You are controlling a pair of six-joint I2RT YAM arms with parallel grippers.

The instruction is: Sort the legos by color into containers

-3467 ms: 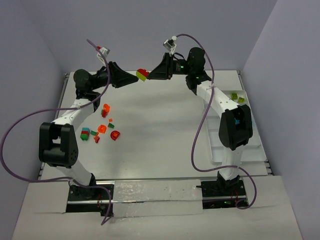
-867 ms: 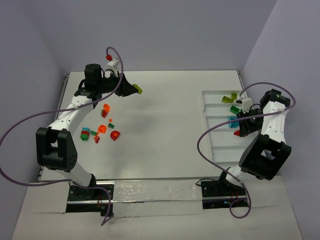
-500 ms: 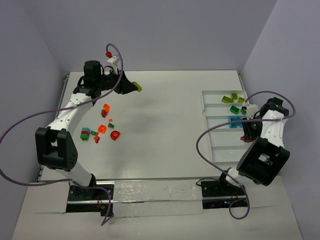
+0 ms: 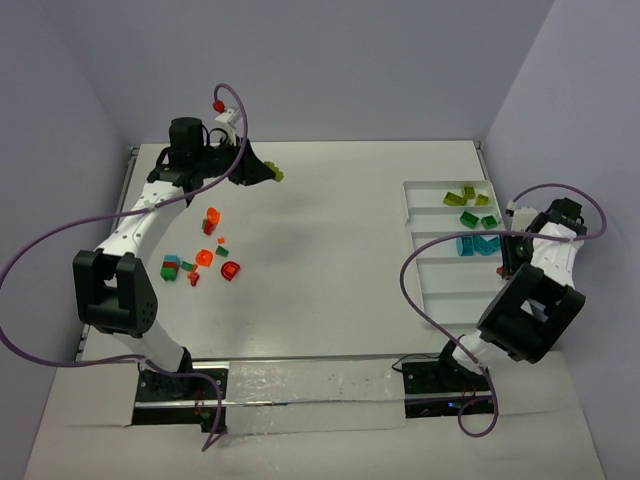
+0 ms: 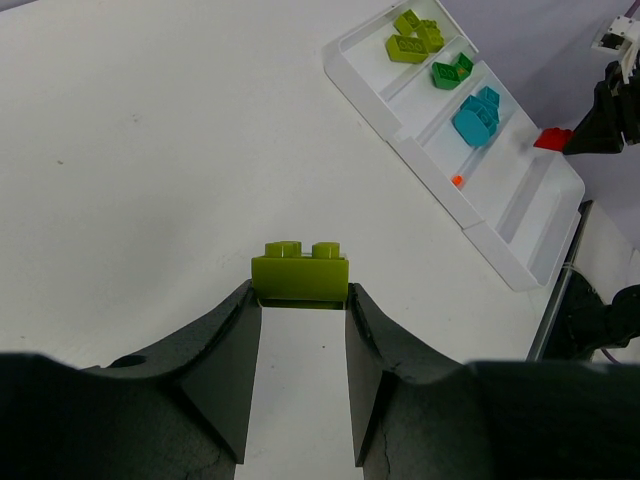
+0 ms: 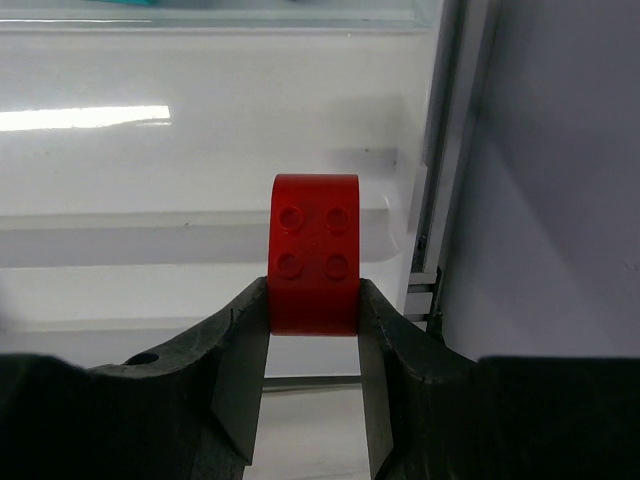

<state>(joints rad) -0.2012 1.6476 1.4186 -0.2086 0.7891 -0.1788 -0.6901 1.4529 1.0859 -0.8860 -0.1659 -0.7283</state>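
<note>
I see left gripper (image 5: 300,305) clamped on lime brick (image 5: 300,272), above table (image 4: 330,230) near 11 o'clock. Right gripper (image 6: 314,315) clamped on red brick (image 6: 314,255), over right edge of tray (image 4: 411,192) at 3 o'clock. Tray compartments from far end: lime set (image 4: 461,196), dark green set (image 4: 474,218), teal set (image 4: 476,245). Loose bricks (image 4: 200,255) at 9 o'clock.
</note>
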